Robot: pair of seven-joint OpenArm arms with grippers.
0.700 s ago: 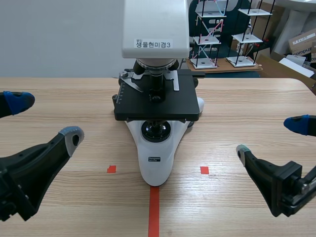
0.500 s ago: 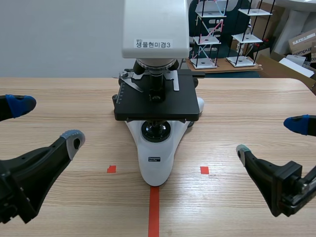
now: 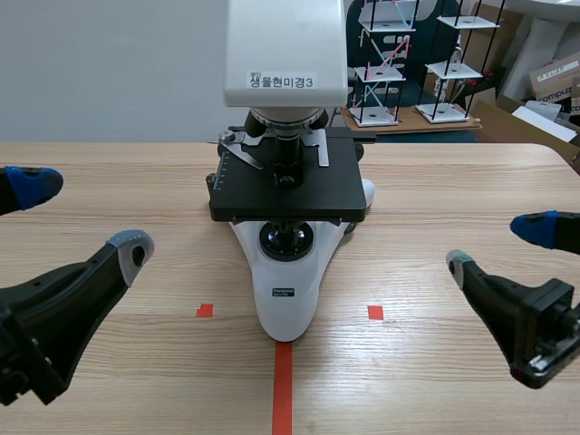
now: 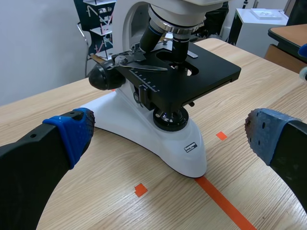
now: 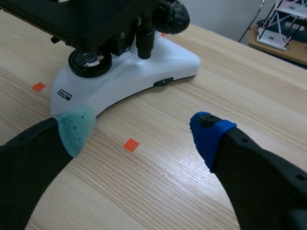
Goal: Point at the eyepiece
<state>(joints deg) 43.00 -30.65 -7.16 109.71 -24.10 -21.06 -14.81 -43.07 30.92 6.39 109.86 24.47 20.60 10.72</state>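
moved: my right gripper [image 3: 497,246] has shifted slightly outward, and its grey-green pad [image 3: 458,264] is now closer to the blue one. My left gripper [image 3: 82,217] has barely nudged.
right gripper: wide open, holding nothing, low over the table [image 3: 453,181] beside the base [image 3: 285,294].
left gripper: wide open, empty, on the base's other side.
microscope [image 3: 285,208]: upright mid-table, with a black stage [image 3: 288,186] over the white base and a labelled white head [image 3: 285,45] above.
eyepiece: not visible in any view (the head runs out of the scene view's top). I judge it sits up on the head.
handling: heavy, rigid, stable stand. The eyepiece is likely glass, so it scratches and smudges easily.
contact: none needed, point only. I'd aim at the tube's side and stop short of the lens.
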